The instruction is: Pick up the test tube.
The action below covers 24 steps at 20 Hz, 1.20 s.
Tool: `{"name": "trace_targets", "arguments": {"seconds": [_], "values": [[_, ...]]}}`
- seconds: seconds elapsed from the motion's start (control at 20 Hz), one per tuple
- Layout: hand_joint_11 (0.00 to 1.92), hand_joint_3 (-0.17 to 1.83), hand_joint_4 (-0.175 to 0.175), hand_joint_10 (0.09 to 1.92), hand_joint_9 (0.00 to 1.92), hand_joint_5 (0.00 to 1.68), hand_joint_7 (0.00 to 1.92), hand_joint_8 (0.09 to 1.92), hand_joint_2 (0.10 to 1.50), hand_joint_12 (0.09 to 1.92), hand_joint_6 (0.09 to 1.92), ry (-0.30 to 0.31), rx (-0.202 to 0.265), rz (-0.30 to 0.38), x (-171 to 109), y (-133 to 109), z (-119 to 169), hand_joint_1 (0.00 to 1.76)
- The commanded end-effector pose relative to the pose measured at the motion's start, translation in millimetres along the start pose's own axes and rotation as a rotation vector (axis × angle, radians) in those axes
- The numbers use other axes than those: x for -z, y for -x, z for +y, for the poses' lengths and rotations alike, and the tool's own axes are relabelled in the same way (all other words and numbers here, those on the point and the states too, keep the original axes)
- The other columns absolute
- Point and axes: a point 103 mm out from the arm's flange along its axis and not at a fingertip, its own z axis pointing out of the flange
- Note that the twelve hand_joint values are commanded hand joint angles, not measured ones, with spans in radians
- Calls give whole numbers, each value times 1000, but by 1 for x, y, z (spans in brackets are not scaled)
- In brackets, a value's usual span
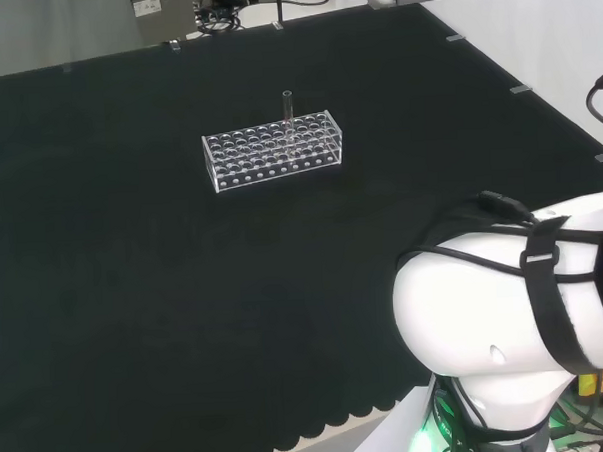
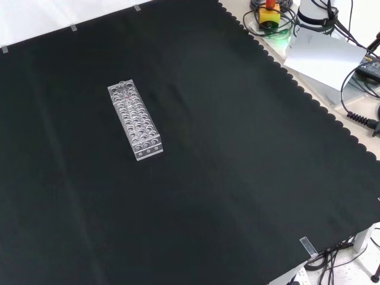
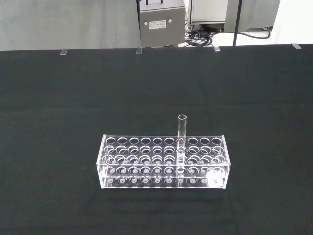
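Note:
A clear test tube (image 1: 289, 111) stands upright in a clear plastic rack (image 1: 273, 149) on the black cloth, left of the arm's links in the head view. Its open top rises well above the rack. In the wrist view the test tube (image 3: 181, 142) sits a little off the middle of the rack (image 3: 164, 162), in one of the farther rows, with a small red mark where it enters the hole. The rack's other holes look empty. In the front view the rack (image 2: 135, 120) lies at the upper left of the cloth, its long side running away from the camera.
The arm's white links (image 1: 515, 297) fill the head view's lower right. A yellow and red button box (image 2: 269, 13), cables and a grey plate (image 2: 323, 59) lie beyond the cloth's scalloped edge. A grey cabinet (image 3: 161, 22) stands behind the bench.

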Motion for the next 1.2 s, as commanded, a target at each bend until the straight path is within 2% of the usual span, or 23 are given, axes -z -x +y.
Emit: {"name": "trace_targets", "arguments": {"seconds": [0.05,0.4,0.75,1.2], "values": [[0,520,-43,543,0,50,5,453,786,1320,87,7,1,-13,0,1,1,426],[0,359,-38,548,0,47,0,459,870,1378,87,-12,16,6,-4,2,21,417],[0,283,-42,738,0,95,4,711,904,1447,87,-87,2,5,-23,3,66,456],[0,269,-44,865,0,118,54,780,913,1499,87,-161,15,-17,-58,2,122,469]]}}
